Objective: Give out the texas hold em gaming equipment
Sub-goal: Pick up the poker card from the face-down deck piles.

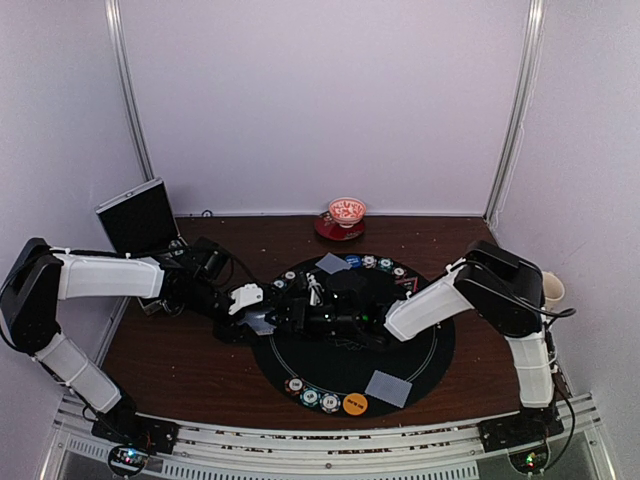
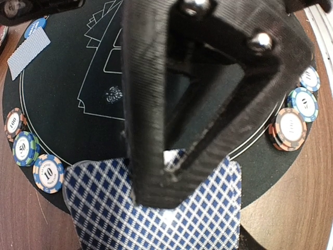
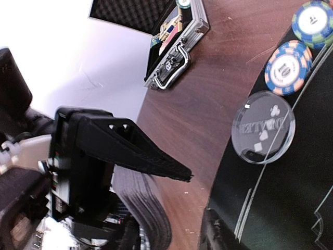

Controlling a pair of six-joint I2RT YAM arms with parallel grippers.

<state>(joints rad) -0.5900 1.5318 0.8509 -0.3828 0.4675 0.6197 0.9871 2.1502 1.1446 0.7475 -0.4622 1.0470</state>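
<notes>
One deck held at the left rim, cards to come off one at a time

At the far left an open case (image 1: pixel 137 215) stands on the table, well apart from the play. Next comes the left gripper (image 2: pixel 166 172). Its fingers are closed tight on the deck (image 2: pixel 208 208) of blue-diamond-backed cards, and it holds the deck just over the left rim of the round black mat (image 1: pixel 420 350). The right gripper (image 3: pixel 200 200) reaches across the mat and hangs just beside this deck. From where I stand I cannot tell if its jaws are on a card or only near the edge of the stack.

I judge that the cards are light, thin and smooth, so they slide on each other easily and bend under a hard squeeze. The good place to take one is a free corner or short edge of the top card, away from the left fingers, with a gentle pinch. A deep grip can carry two or three cards together.

Further right on the mat, the far card (image 1: pixel 332 263) lies alone at the back side and the near card (image 1: pixel 388 387) alone at the front side. Small chips sit in a far row (image 1: pixel 385 265) and a near row (image 1: pixel 311 397), with an orange disc (image 1: pixel 354 404) just beside the end of the near row. Chips look stiff and a little heavier, and I think their striped edge gives the better hold.
</notes>
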